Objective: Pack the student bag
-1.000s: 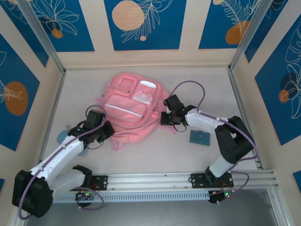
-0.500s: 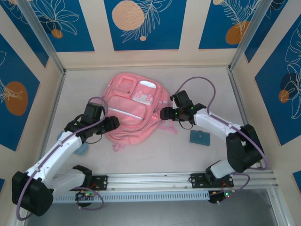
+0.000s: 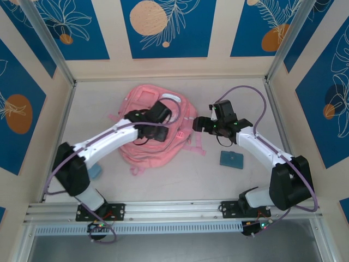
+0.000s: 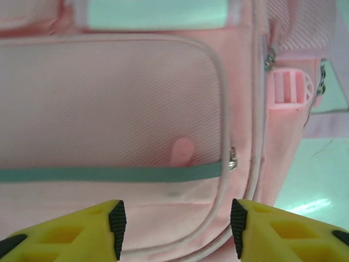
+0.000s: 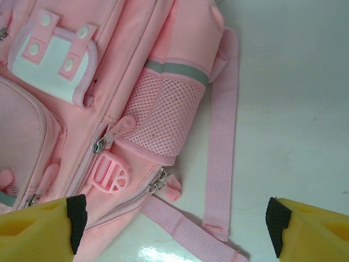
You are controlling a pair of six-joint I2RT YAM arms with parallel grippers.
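Observation:
The student bag is a pink backpack lying flat, front side up, in the middle of the table. My left gripper hovers over its large front pocket. Its yellow fingers stand open with only fabric below them, and a metal zipper pull lies just ahead on the right. My right gripper is open beside the bag's right edge. It straddles the double zipper pulls and loose pink straps, below the mesh side pocket. Neither gripper holds anything.
A small teal case lies on the table right of the bag, under my right arm. A blue object peeks out beside my left arm at the lower left. Walls and aluminium posts close in the table.
Both grippers went from shut to open. My left arm swung from the bag's lower left corner to over its front pocket. My right gripper drew back slightly up and right.

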